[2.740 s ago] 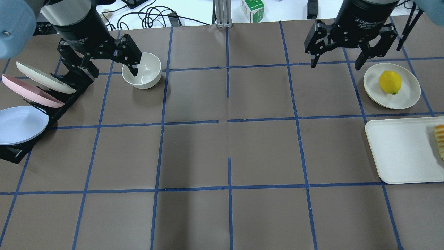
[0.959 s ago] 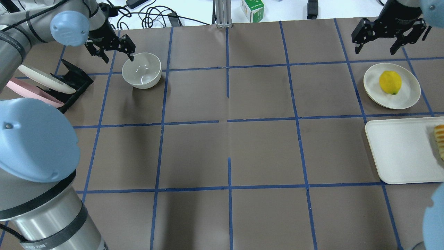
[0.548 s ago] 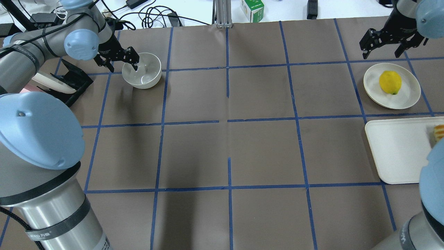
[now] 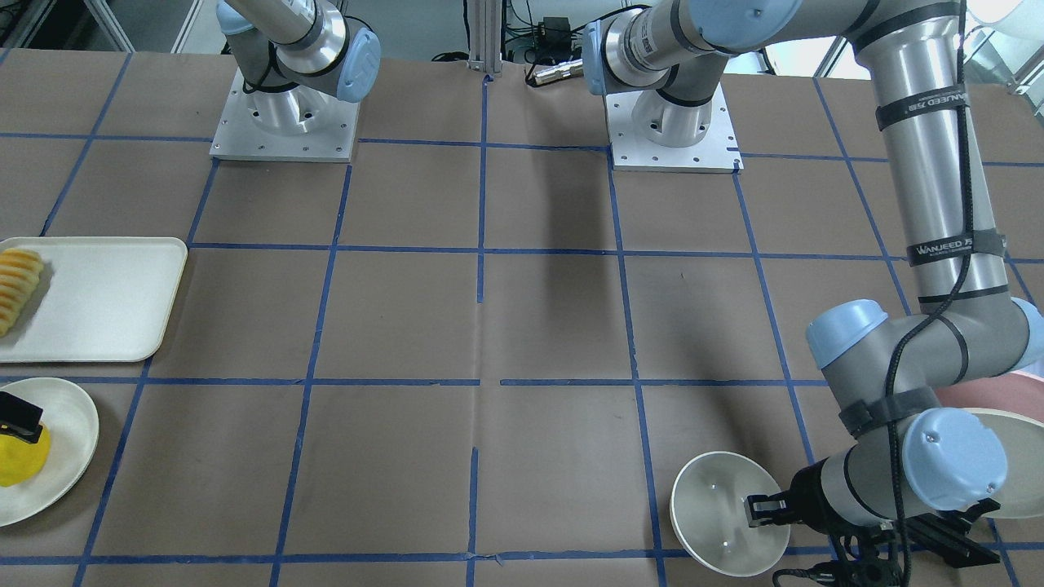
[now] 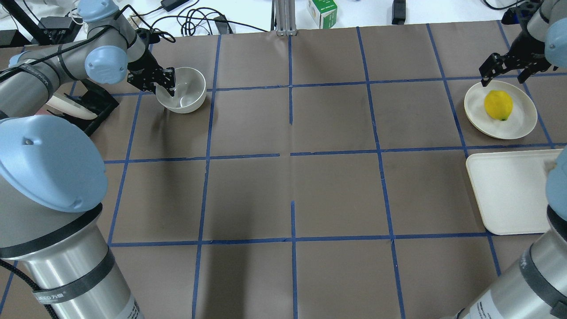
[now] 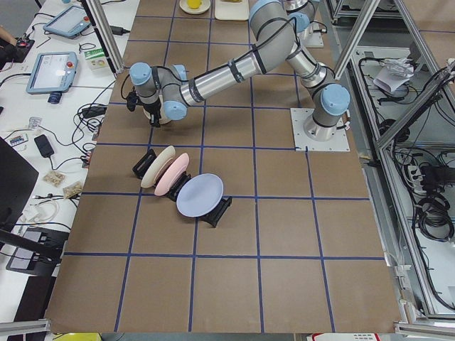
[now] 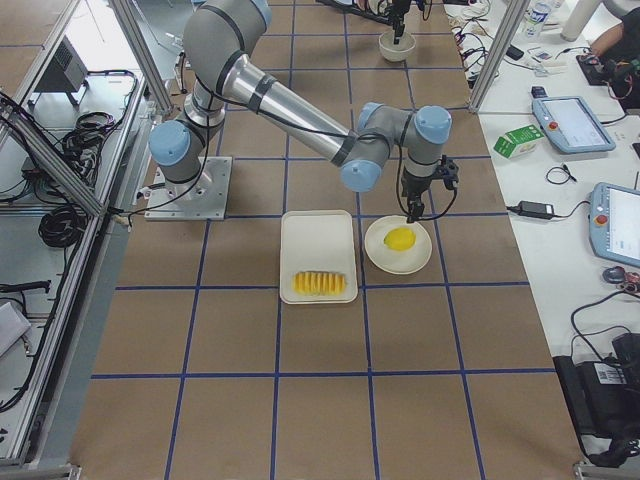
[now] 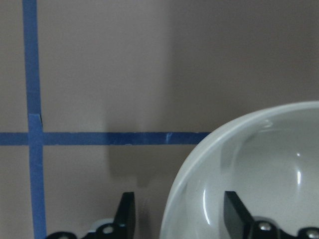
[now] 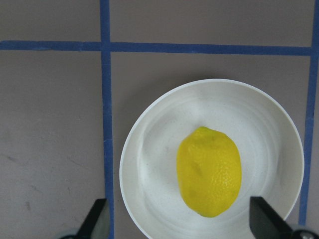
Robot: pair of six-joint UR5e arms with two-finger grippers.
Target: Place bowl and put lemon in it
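The off-white bowl stands upright on the table at the far left; it also shows in the front view. My left gripper is open and straddles its left rim. In the left wrist view one finger is outside the bowl and the other is inside. The lemon lies on a flat cream plate at the far right. My right gripper is open over the plate's far edge. In the right wrist view the lemon sits between and ahead of the fingers.
A black rack with pastel plates stands left of the bowl. A white tray lies near the lemon plate, with ridged sliced food on it. Cables and a small carton lie beyond the table's far edge.
Both arms have come down and their grippers look smaller. The left gripper has settled over the bowl's rim. The right gripper has moved right and closer to the lemon plate. Bowl and lemon have not moved.
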